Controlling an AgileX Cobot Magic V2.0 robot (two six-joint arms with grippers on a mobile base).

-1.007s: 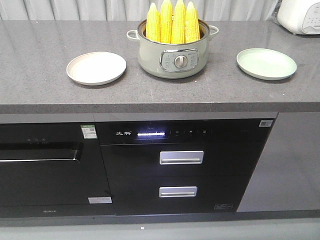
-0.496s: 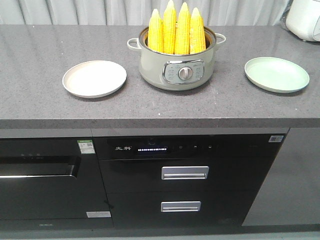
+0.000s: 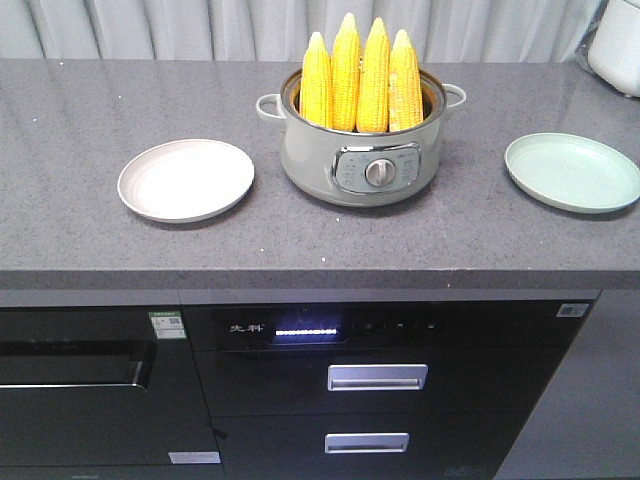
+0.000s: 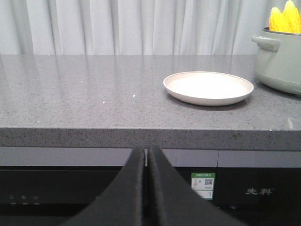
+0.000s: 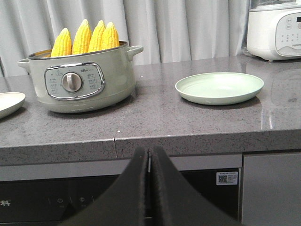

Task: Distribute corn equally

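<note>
A: Left side?
B: The left gripper (image 4: 147, 153), jaws pressed together on nothing, then the cream plate (image 3: 185, 180).
A: Middle?
B: The corn (image 3: 360, 75) — four cobs upright in the cooker pot (image 3: 320, 160).
A: Right?
B: The green plate (image 3: 572, 172), and the right gripper (image 5: 149, 151) — closed too, empty-handed.

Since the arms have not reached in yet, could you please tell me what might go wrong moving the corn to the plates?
The four cobs stand upright, packed together in the pot; lifting one may tip its neighbours.
The left tool and right tool are shut, low before the counter; rising, they might strike its edge.
The white plate and green plate are shallow; a round cob could roll off.
</note>
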